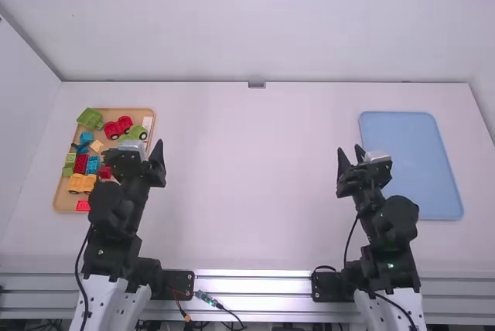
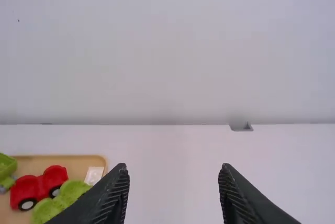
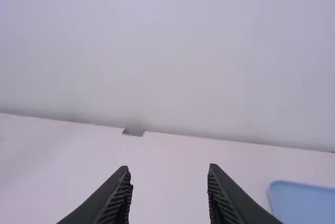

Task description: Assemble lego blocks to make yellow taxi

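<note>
A plain pale back wall (image 1: pixel 263 22) rises behind the white bench (image 1: pixel 247 184), with a small dark speck (image 2: pixel 19 21) on it. A small grey piece (image 1: pixel 257 84) sits at the bench's far edge, near its middle. Ridged silvery metal rails (image 1: pixel 255 284) run along the near edge.

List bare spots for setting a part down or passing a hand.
Free: middle of the white tabletop, between tan rectangular tray and blue rectangular tray; also the blue tray's visible surface. Crowded: the tan tray, packed with coloured plastic blocks; black left gripper overlaps its right side in the high view.
</note>
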{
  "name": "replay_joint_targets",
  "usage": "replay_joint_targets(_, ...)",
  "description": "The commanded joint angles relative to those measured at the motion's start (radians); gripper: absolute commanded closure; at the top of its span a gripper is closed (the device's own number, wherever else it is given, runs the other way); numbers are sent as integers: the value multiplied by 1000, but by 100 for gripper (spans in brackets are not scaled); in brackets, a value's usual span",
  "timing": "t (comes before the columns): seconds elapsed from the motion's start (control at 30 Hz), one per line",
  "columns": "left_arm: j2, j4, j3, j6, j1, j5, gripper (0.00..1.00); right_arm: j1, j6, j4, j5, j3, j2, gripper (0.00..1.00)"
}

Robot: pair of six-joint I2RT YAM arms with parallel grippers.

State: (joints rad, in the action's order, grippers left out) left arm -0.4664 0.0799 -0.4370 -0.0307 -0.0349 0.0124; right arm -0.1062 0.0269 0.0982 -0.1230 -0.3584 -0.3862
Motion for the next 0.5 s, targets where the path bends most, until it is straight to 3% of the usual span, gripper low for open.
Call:
replay_joint_targets(0.0,-42,7,-73,-6,-5,-25,50,-23,30,-13,36,-53,-23,60)
replay_joint_targets(0.2,-162,21,-193,-6,-5,-76,38,-37,-5,-61,72,-101,-70,55)
replay_joint_targets(0.47,-286,52,-209,-6,-5,-85,25,-37,-33,-123,72,-163,-133,49)
